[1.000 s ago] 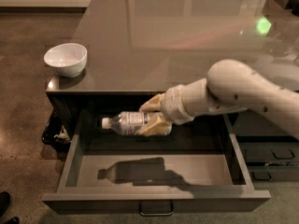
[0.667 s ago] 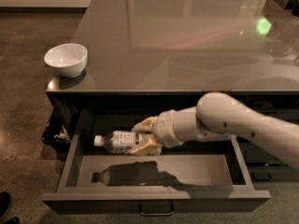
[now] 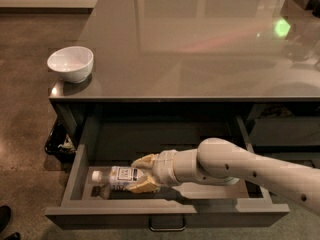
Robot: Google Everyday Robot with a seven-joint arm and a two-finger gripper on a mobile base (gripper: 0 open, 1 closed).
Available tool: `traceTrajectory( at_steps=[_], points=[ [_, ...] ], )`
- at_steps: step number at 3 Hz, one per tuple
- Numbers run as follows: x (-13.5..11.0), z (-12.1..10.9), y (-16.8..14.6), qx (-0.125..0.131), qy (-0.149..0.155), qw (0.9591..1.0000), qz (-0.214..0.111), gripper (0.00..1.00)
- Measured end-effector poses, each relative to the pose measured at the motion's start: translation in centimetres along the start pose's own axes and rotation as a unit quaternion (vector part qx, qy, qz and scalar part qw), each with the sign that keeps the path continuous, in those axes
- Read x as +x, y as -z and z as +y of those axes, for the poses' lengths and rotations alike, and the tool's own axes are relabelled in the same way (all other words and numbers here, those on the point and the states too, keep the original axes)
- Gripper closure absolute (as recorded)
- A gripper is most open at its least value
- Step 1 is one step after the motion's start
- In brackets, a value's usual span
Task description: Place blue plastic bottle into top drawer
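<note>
The top drawer [image 3: 165,214] stands pulled out under the grey counter, its flat front panel and small metal handle at the bottom of the camera view. The blue plastic bottle [image 3: 116,177], clear with a white cap and a white label, lies on its side low inside the drawer at its left end, cap pointing left. My gripper [image 3: 142,174] reaches in from the right on the white arm, its yellowish fingers [image 3: 145,185] closed around the bottle's right half. I cannot tell whether the bottle touches the drawer floor.
A white bowl [image 3: 70,63] sits on the counter's [image 3: 200,49] front left corner. A dark bin [image 3: 59,143] stands on the floor left of the cabinet. Smaller drawers [image 3: 285,134] are at the right. A shoe tip [image 3: 4,216] shows at bottom left.
The gripper has moved down and left with the bottle, from above the drawer's middle into its left end, close to the floor.
</note>
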State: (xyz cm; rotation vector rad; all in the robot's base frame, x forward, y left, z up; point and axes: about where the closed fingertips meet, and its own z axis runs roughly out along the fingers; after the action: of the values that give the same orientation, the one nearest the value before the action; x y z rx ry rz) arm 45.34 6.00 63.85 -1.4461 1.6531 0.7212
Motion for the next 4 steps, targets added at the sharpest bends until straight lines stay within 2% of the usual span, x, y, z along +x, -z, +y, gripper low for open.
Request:
traceTrajectory(
  at_steps=[2, 3, 4],
  points=[
    [0.98, -0.03, -0.27, 0.005, -0.011, 0.9999, -0.007, 1.00],
    [0.64, -0.06, -0.06, 0.005, -0.011, 0.9999, -0.007, 0.82],
    [0.63, -0.06, -0.07, 0.004, -0.011, 0.9999, -0.007, 0.58]
  ],
)
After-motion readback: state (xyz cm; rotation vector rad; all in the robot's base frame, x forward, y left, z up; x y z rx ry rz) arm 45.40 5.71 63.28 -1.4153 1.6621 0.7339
